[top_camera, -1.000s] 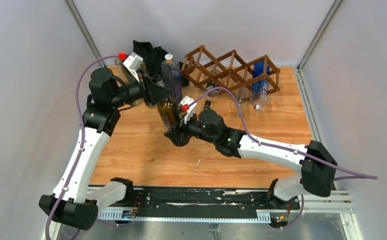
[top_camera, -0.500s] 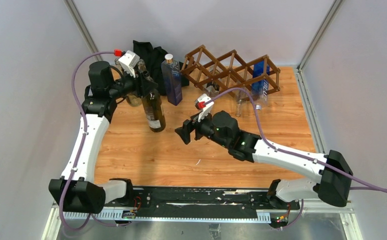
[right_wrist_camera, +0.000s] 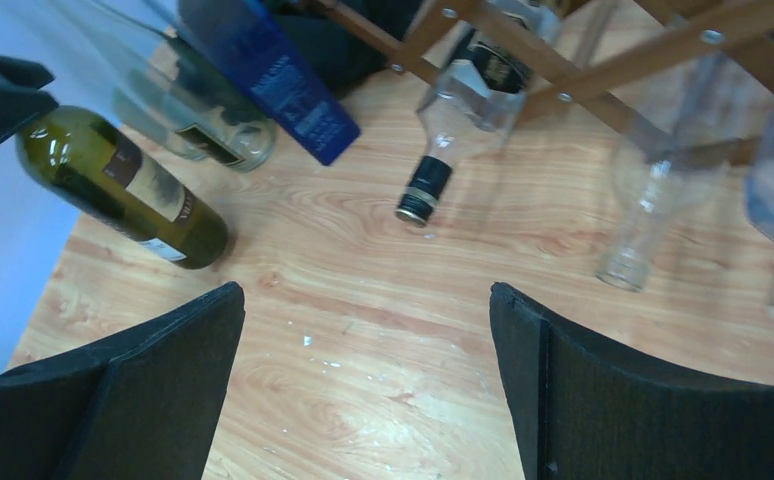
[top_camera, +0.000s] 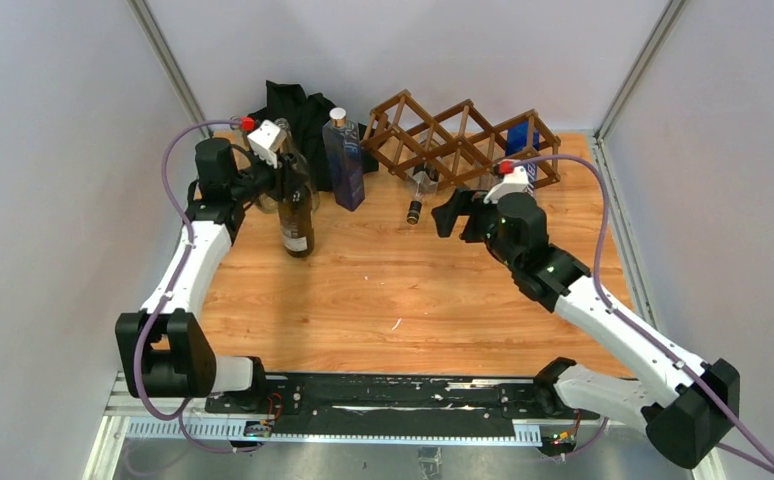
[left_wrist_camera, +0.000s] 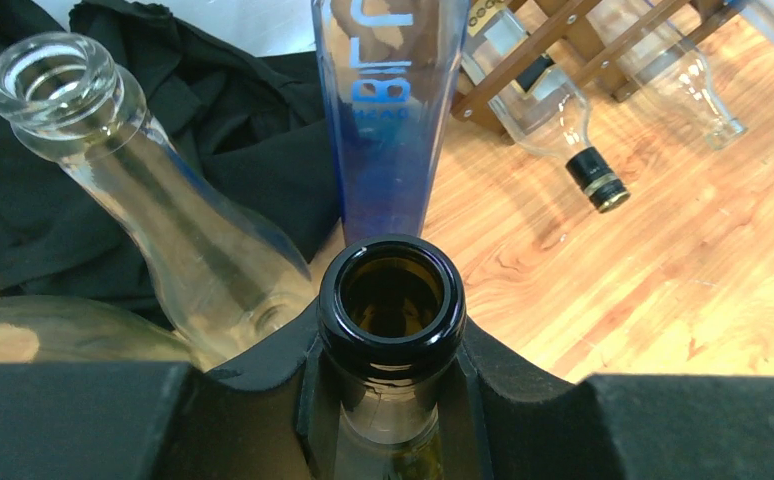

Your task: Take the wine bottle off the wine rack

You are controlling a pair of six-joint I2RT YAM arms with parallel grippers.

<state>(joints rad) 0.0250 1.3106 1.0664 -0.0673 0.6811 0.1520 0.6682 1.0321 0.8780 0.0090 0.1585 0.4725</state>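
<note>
One dark green wine bottle (top_camera: 296,212) is seen standing on the wooden table (top_camera: 403,300). It is out of the wine rack (top_camera: 463,135) and off to the rack's left. Its neck is gripped by the left gripper (top_camera: 288,180), which is closed tight just under the open mouth. A pale label with a dark band is stuck low on the bottle, but its words are too small to be read. The glass is shiny.

Just beside it a tall blue bottle (top_camera: 344,160) is stood, marked with big pale letters that may spell "BLU". A see-through bottle (left_wrist_camera: 113,170) is seen close by, and a black cloth (top_camera: 298,105) is bunched up behind.

In the brown stick rack a black-capped bottle (top_camera: 418,195) is kept with its neck pointing down. A second blue bottle (top_camera: 523,150) is kept at the right end.

The right gripper (top_camera: 453,212) is held wide open in front of the rack, with nothing in it.
</note>
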